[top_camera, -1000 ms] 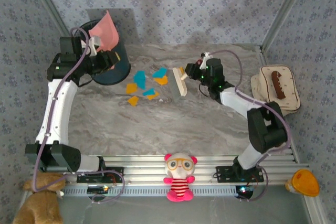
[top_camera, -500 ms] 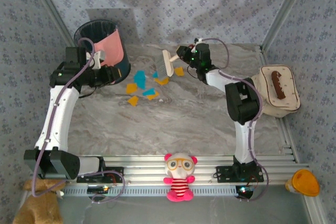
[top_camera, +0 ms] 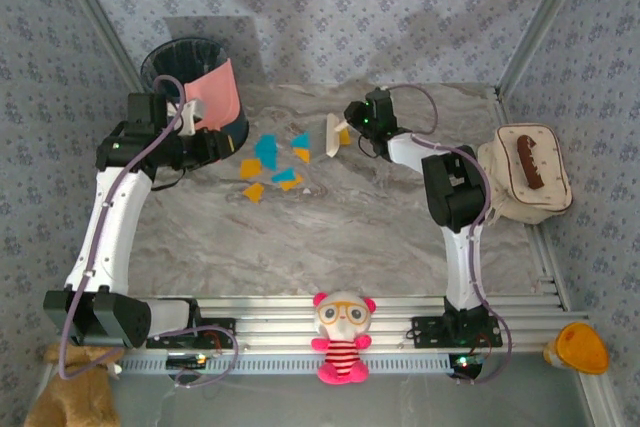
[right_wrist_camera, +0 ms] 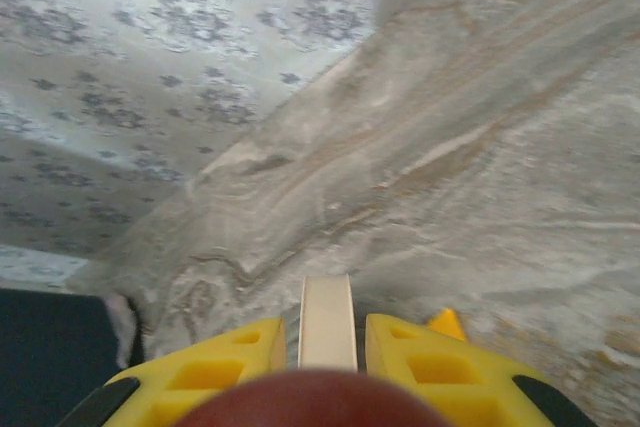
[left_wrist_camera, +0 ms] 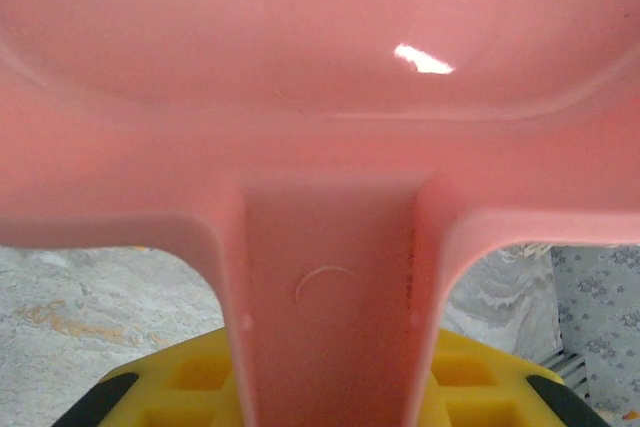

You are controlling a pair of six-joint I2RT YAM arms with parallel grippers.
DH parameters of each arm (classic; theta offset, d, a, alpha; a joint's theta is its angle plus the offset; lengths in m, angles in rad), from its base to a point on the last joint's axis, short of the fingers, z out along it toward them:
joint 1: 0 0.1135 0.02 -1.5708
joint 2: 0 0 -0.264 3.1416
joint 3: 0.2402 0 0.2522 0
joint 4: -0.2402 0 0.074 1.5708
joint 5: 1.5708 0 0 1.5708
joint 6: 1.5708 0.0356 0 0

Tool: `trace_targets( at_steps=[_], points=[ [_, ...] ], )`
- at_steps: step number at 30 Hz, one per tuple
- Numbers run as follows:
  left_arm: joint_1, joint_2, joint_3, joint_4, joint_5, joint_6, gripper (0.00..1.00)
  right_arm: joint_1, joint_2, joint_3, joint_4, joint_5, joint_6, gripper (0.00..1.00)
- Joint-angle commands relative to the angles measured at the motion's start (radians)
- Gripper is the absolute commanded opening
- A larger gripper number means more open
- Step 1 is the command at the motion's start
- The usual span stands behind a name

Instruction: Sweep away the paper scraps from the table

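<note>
L tool (left_wrist_camera: 326,379) grips the pink dustpan (top_camera: 218,97) by its handle, pan up beside a dark bin (top_camera: 188,51) at rear left. Orange and blue scraps (top_camera: 265,150) lie loose on the worktop (top_camera: 330,227), betw. pan and brush (top_camera: 332,135). R tool (right_wrist_camera: 327,342) is closed on the brush handle, w/ one orange scrap just beside it.

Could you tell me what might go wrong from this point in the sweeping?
One orange scrap lies right of the brush, so a leftward sweep would likely miss it. The pink dustpan is held up by the bin, off the table, so the paper scraps swept that way may just scatter.
</note>
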Motion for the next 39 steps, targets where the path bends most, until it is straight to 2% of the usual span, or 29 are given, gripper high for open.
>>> trace_targets(
  at_steps=[1,11,27,36,39],
  points=[
    [-0.013,0.000,0.016,-0.005,0.014,0.030,0.00,-0.002,-0.092,-0.072,-0.080,0.127,-0.059,0.00],
    [-0.059,0.023,0.036,-0.022,0.012,0.053,0.00,-0.013,-0.273,-0.293,-0.088,0.201,-0.094,0.00],
    [-0.178,0.072,0.055,-0.058,-0.054,0.096,0.00,0.006,-0.593,-0.677,-0.137,0.288,-0.120,0.00],
    [-0.211,0.093,0.056,-0.071,-0.080,0.109,0.00,0.042,-0.803,-0.773,-0.272,0.384,-0.218,0.00],
    [-0.216,0.097,0.057,-0.068,-0.088,0.109,0.00,0.053,-0.864,-0.776,-0.289,0.379,-0.293,0.00]
  ],
)
